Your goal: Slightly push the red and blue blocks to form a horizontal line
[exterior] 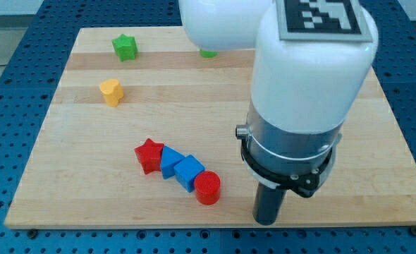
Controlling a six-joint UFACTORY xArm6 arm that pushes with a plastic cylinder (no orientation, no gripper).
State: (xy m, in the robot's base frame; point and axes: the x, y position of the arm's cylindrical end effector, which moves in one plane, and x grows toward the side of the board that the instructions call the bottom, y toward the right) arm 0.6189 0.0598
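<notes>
A: Where are the task blocks?
B: Low on the wooden board (88,204), touching in a diagonal: red star (149,154), two blue blocks (170,162) (187,173), red cylinder (208,188).
A: And my tip (265,221)?
B: Right of the cylinder, apart; a bare rod with no claw. A blue pegboard (10,63) surrounds the board.

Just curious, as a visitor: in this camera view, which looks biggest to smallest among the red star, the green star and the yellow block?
1. Red star-shaped block, largest, though nearest the view's bottom.
2. Green star-shaped block and yellow heart-like block: alike, not ranked.
</notes>
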